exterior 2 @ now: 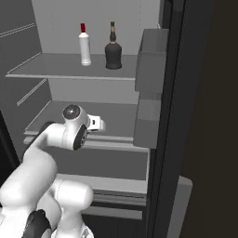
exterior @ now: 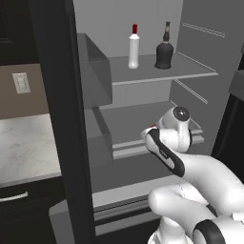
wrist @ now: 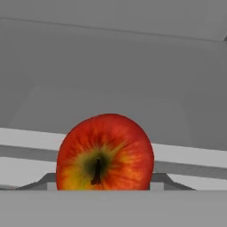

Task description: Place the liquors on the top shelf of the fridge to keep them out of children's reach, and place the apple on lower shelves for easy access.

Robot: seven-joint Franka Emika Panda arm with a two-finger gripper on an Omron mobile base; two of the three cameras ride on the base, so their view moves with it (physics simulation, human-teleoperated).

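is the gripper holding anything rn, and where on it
Yes, the gripper holds the apple, a finger on each side of its round body, stem end facing the hand camera.

My left base view looks forward from behind the arm's left side into the open fridge (exterior: 143, 90), fairly close, with the door's black edge running down the left of the frame and the arm rising from the lower right. My right base view faces the same interior from the other side, door edge at right, arm at lower left. Both share the top shelf (exterior: 162, 74) with its two bottles. My hand view sits very near the apple (wrist: 105, 153), low in the frame, facing a grey shelf lip.
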